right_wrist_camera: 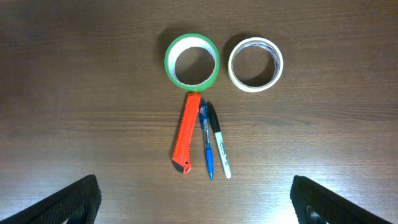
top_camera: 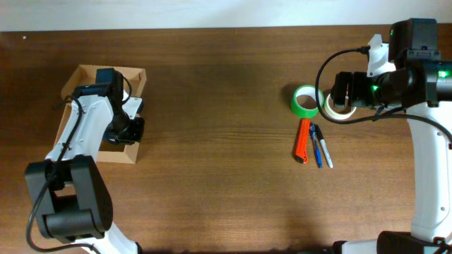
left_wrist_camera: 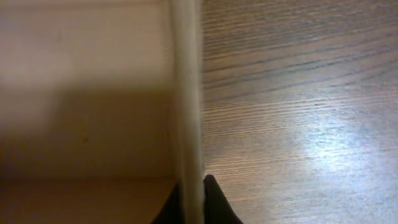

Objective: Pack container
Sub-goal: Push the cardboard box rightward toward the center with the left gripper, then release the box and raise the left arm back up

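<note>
The left pincer (left_wrist_camera: 194, 202) is shut tight on the thin right-hand wall of the small rectangular tan cardboard box (top_camera: 85, 72). In the left wrist view one dark fingertip (left_wrist_camera: 214, 200) sits on the outer, desk side of the wall. The other sits on the inner side, with the wall's pale edge pinched between them.

The box stands at the left of the dark brown wood-grain desk (top_camera: 212, 155), with its open top facing up. Its long axis seems to run near to far, slightly skewed, though the arm covers much of it. The cardboard that shows is plain tan.

The right pincer (right_wrist_camera: 194, 199) is spread wide and has hold of nothing. It hangs above a group of things at the right of the desk. A green tape roll (right_wrist_camera: 192, 61) lies flat, with a cream-white tape roll (right_wrist_camera: 255, 64) just beside it on the right. On the near side of the green roll lie an orange utility knife (right_wrist_camera: 185, 134), a blue pen (right_wrist_camera: 206, 143) and a black-capped white marker (right_wrist_camera: 219, 144). They lie close together, side by side, lengthwise near to far. The knife's far end reaches the green roll's rim. The marker's barrel carries print too small to read.
</note>
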